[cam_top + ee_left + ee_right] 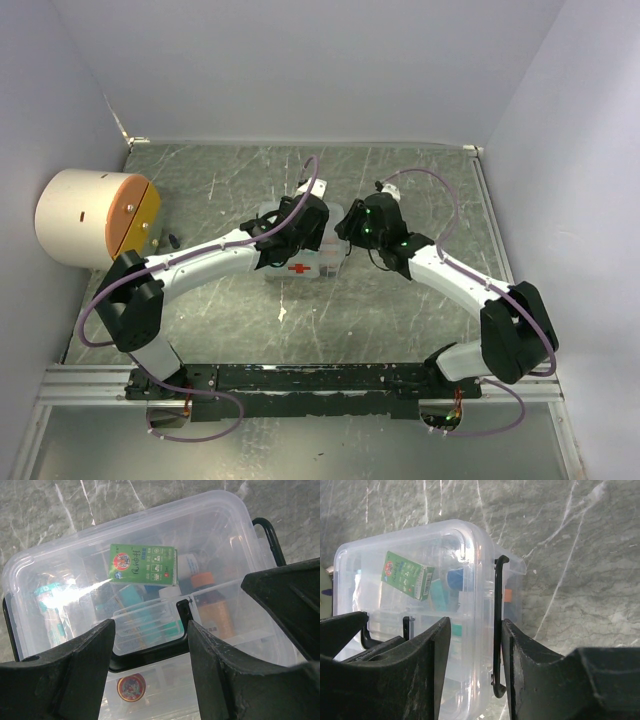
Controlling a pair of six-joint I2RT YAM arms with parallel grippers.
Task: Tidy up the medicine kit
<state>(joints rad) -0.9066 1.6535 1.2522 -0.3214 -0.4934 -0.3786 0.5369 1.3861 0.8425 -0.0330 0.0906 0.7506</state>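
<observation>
Right gripper (pixel 476 630) first: its jaws stand part open either side of the black wire clip (pixel 496 645) at the 3 o'clock end of the medicine kit (pixel 305 268). The wire lies close against one finger with a gap to the other, so I see no pinch. Left gripper (pixel 151 635) hangs over the handle side of the kit, jaws part shut on the black handle (pixel 150 661), holding it by its two ends. The kit sits mid-table (pixel 420 190), lid down, its red cross (pixel 298 268) toward 6 o'clock.

My reading is that the step in hand is working that end clip, either to free the lid or to lock it — which, I cannot tell. The next move calls for closing squarely on the thin wire and swinging it about its hinge while the left arm steadies the light case.

Through the clear lid show a green box (pixel 143 564), a brown bottle with an orange cap (pixel 212 605) and a round red tin (pixel 131 687). A big white-and-orange cylinder (pixel 95 218) stands at 9 o'clock, well apart. The two wrists crowd close over the case — that looks the main hindrance.
</observation>
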